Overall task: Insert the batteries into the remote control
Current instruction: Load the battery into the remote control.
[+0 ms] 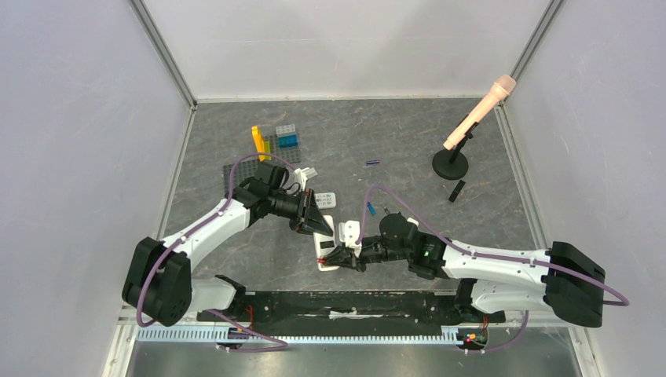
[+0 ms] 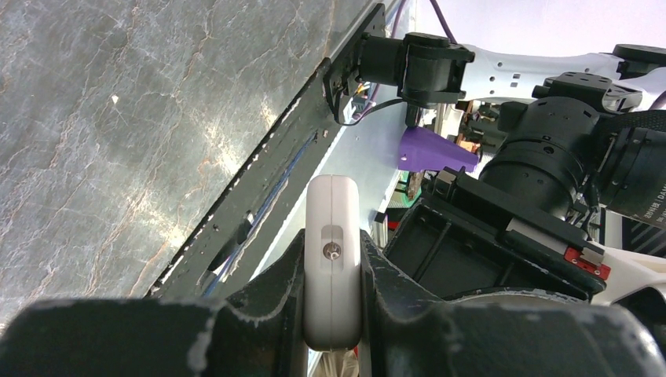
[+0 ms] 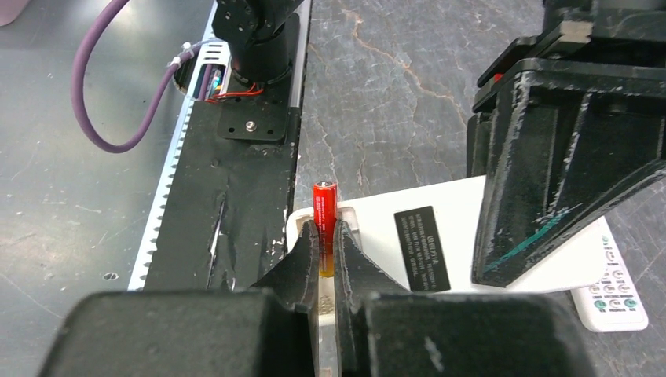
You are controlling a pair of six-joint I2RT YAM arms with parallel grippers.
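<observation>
The right gripper pinches a slim, glossy red battery upright between matte-black fingertips. Its jaws are nearly closed on the cell's lower half, and the flat top end stands clear above them. The cell stands at the near end of the remote, a smooth white plastic slab with rounded corners that lies back face up and bears a black label. The left gripper clamps this remote across its thickness, jaws narrowed onto the flat faces, and a small screw shows in the rounded edge between them. A second remote lies buttons up, partly under the held one on its far side.

The table is grey with pale veins, like stone. A blue cell lies just to the far right of the grippers, and a purple-blue cell lies farther back, well apart from it.

The two grippers' tips nearly meet, close to the black rail along the near edge. Bare tabletop spreads right towards a round black stand carrying a pale microphone, and a studded brick plate sits far left
</observation>
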